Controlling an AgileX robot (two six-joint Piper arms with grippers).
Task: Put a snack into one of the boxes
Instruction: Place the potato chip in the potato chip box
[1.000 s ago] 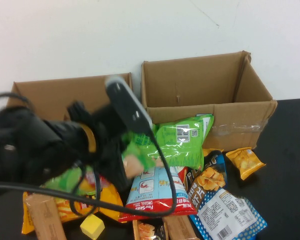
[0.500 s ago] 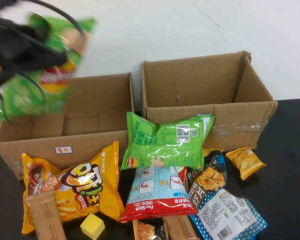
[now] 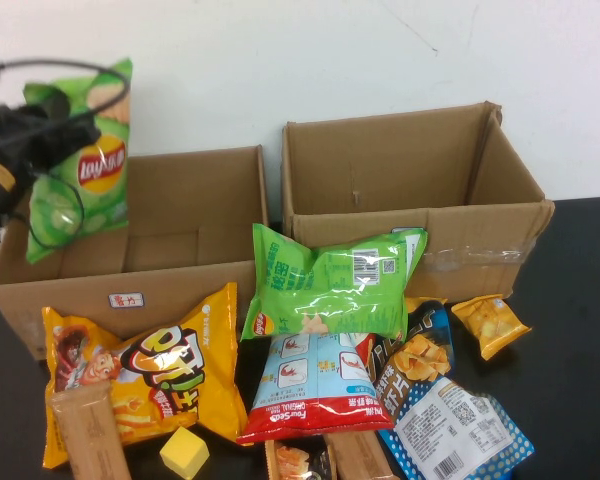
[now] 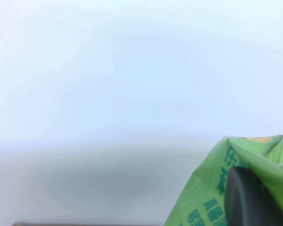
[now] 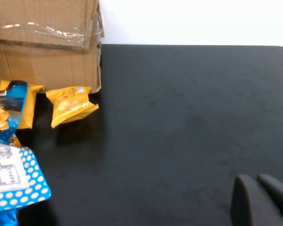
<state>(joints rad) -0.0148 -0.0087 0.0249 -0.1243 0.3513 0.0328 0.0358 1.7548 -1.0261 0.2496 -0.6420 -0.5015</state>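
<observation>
My left gripper is shut on a green Lay's chip bag and holds it hanging over the left end of the left cardboard box. In the left wrist view the green bag wraps round one black finger against the white wall. The right cardboard box stands open beside it. My right gripper is shut and empty, low over the bare black table at the right, out of the high view.
Several snack bags lie in front of the boxes: an orange bag, a green bag, a red-white-blue bag, a blue dotted bag, a small orange pack and a yellow cube.
My left arm lifted the green bag from the pile, swung it up and left, then lowered it, hanging upright, over the left box.
</observation>
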